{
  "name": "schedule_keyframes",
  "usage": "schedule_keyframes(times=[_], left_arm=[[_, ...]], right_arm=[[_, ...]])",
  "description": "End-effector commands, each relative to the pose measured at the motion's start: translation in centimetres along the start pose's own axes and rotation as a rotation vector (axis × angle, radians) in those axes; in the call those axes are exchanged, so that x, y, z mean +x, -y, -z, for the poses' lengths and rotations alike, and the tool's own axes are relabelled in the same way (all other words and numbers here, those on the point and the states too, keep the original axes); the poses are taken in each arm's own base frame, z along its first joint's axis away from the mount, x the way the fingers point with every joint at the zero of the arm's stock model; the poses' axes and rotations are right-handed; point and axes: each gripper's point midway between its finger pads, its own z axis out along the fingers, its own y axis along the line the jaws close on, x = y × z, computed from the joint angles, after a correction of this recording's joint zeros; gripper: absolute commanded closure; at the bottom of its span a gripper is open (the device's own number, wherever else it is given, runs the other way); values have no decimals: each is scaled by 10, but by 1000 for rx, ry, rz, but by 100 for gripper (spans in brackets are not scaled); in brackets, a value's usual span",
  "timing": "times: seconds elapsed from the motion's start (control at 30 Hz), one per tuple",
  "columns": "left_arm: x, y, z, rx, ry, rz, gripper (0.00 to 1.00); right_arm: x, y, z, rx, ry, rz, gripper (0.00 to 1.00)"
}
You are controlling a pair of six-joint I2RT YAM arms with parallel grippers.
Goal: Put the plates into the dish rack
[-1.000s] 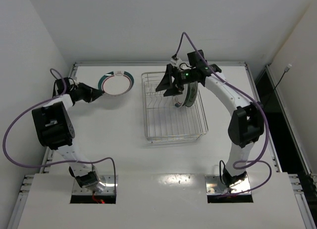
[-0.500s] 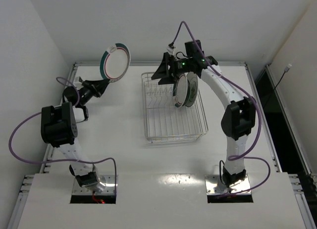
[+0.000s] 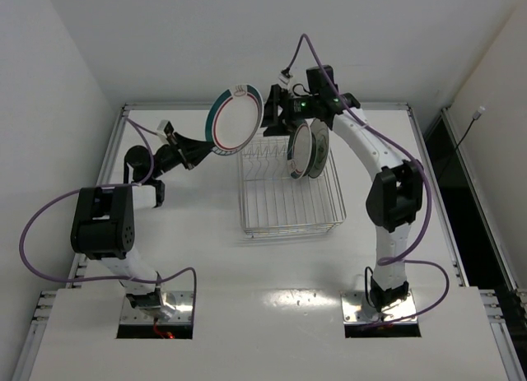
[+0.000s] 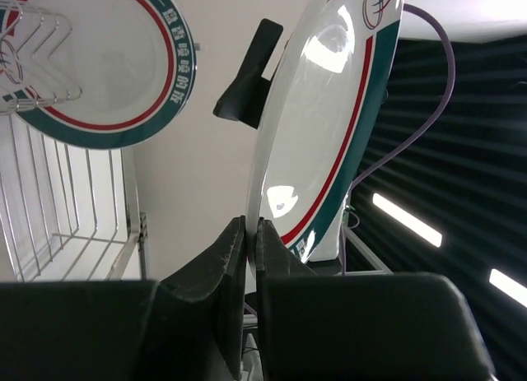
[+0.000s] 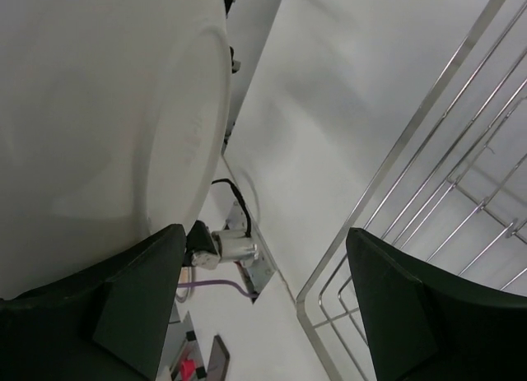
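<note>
My left gripper (image 3: 200, 148) is shut on the rim of a white plate with green rim and red ring (image 3: 235, 118), held on edge in the air at the dish rack's (image 3: 288, 226) back left corner. In the left wrist view the fingers (image 4: 235, 249) pinch this plate's edge (image 4: 329, 126). Two plates (image 3: 308, 150) stand upright among the rack's dividers at the back right; one green-rimmed plate shows in the left wrist view (image 4: 90, 60). My right gripper (image 3: 278, 118) is open and empty above the rack's back edge, close to the held plate, whose white back (image 5: 99, 109) fills its view's left.
The rack's wire rim (image 5: 412, 183) runs past my right gripper (image 5: 263, 307). White walls enclose the table on the left and back. The right arm's cable loops above the rack's back. The table's raised metal edge (image 3: 206, 106) runs behind the rack.
My left gripper has lifted the green-rimmed plate off the table at the back left and carried it right to the rack. My right gripper has drawn back slightly from the racked plates.
</note>
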Motion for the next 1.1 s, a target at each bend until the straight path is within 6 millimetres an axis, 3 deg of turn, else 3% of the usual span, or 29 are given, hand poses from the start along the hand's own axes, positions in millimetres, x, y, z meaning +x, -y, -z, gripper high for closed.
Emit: schedule_keyframes(times=[0.0, 0.07, 0.13, 0.27, 0.3, 0.33, 0.47, 0.73, 1.07], left_arm=[[23, 41, 2, 140, -50, -251, 100], [22, 39, 2, 135, -48, -251, 100], [17, 36, 3, 122, -33, -260, 100], [14, 31, 4, 96, -37, -257, 100], [13, 30, 4, 92, -35, -261, 100], [11, 27, 3, 87, -34, -253, 100], [10, 23, 3, 74, -30, -256, 100], [12, 20, 4, 58, -44, -258, 100], [24, 14, -7, 38, -82, -269, 100]], right_arm=[[-11, -20, 7, -16, 59, 73, 24], [-7, -16, 9, 6, 65, 63, 24], [-8, -27, 17, 9, 88, 95, 24], [-10, -30, 42, 68, 156, 122, 24], [-16, -37, 56, 94, 204, 141, 24], [-15, -32, 61, 111, 219, 137, 24], [-16, -34, 69, 107, 260, 134, 24], [-15, -38, 67, 75, 254, 139, 24], [-9, -31, 38, 44, 179, 108, 24]])
